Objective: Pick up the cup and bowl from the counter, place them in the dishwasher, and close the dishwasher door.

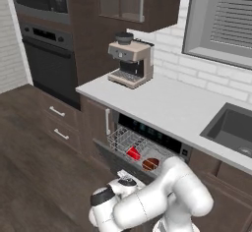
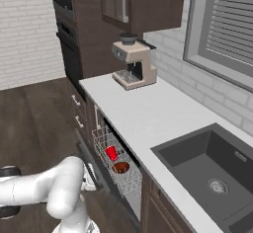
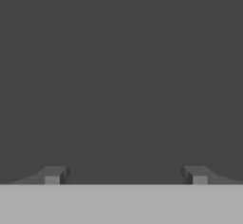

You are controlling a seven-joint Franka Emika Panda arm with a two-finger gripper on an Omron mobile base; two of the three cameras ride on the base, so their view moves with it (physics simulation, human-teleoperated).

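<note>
Cup (image 1: pixel 133 153) and bowl (image 1: pixel 150 164) side by side in the pulled-out dishwasher rack (image 1: pixel 129 145), under the counter (image 1: pixel 162 105); coffee machine (image 1: pixel 130 59) on top, sink (image 1: pixel 231 128) off right.

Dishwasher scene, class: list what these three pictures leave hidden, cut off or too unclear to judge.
- Dishwasher door: in the left base view the arm covers most of it, so its angle is unclear.
- Hand: in the hand view its fingertips stand wide apart before a flat dark surface; what that surface is, and whether they touch it, cannot be told.
- Bowl: too small in the right base view to see any contents.
- Sink: cut off by the left base view's right edge.
</note>
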